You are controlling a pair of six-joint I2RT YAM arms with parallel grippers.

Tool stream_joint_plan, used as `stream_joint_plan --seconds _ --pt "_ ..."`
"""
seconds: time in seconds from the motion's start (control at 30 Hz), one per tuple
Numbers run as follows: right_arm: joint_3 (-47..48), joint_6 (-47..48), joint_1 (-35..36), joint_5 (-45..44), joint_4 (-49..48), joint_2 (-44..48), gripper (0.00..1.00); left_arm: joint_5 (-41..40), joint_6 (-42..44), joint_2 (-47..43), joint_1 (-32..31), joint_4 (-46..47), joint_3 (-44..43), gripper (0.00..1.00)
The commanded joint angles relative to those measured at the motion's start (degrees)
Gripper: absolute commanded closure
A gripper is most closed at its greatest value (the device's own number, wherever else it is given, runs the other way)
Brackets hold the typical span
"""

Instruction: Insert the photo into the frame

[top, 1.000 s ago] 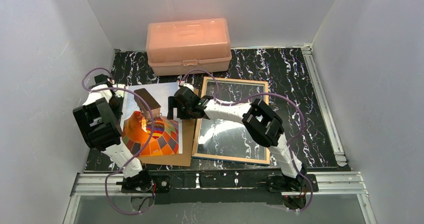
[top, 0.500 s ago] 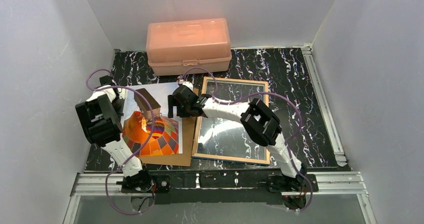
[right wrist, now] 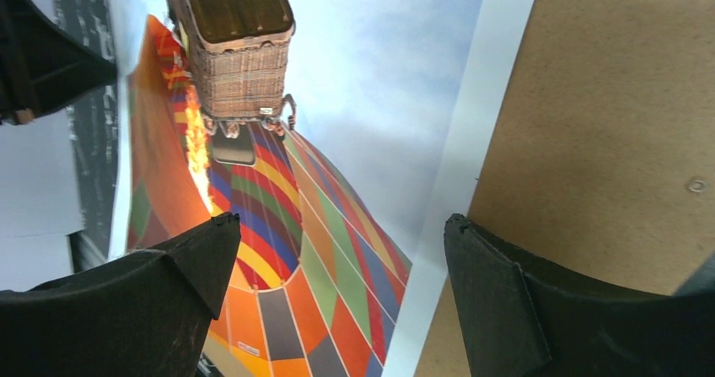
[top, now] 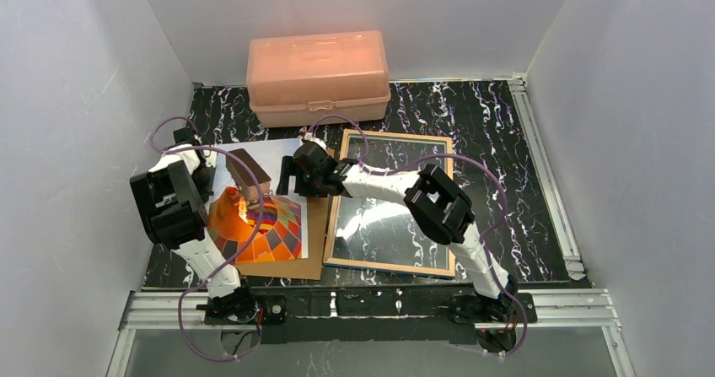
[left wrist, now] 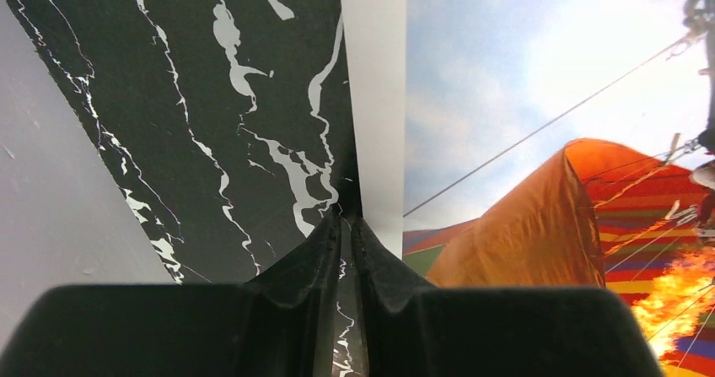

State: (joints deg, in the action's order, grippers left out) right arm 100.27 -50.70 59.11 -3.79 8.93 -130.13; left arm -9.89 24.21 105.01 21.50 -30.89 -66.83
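Top external first: logging the photo lying picture-up on the brown backing board, on the desk just left of the frame, not touching its rim or glass, so not yet in. Comparing with a second ago: seeing the left arm drawn slightly inward toward the print, and the right arm barely moved, keeping the right jaws over the photo's right margin. Noting the balloon's orange flank near the left edge now looking rounder, possibly bowing up off the board; not telling for certain from above. Checking left wrist view: finding the left jaws narrowed to a thin slit, with the photo's white left border running beside that slit, so reading them as shut against the paper's edge, not pinching it. Checking right wrist view: finding the right jaws spread wide, holding nothing, straddling the white right border, one finger over the chequered panels and the other over bare board. Judging this as still before the lift, with the carry across to the frame still to come. Watching for creasing of thin paper if gripped at one edge only.
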Motion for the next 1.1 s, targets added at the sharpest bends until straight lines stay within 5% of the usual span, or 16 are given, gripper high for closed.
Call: stream_joint_plan --seconds 0.0,0.3,0.77,1.07 --pt "-3.12 -5.46 -0.04 5.66 -4.61 -0.86 0.01 5.46 -1.58 0.06 -0.93 -2.73 2.98 0.90" --pt "-5.90 -11.26 -0.96 10.34 -13.51 0.88 0.01 5.14 -0.93 0.27 -1.23 -2.03 3.47 0.90" --pt "-4.51 0.78 -4.28 4.09 -0.65 6.51 0.01 3.09 0.49 -0.05 -1.33 -0.48 4.18 0.90" --pt "-0.58 4.65 -5.20 2.43 4.76 2.31 0.01 3.72 0.34 -0.04 -1.29 -1.04 3.89 0.90"
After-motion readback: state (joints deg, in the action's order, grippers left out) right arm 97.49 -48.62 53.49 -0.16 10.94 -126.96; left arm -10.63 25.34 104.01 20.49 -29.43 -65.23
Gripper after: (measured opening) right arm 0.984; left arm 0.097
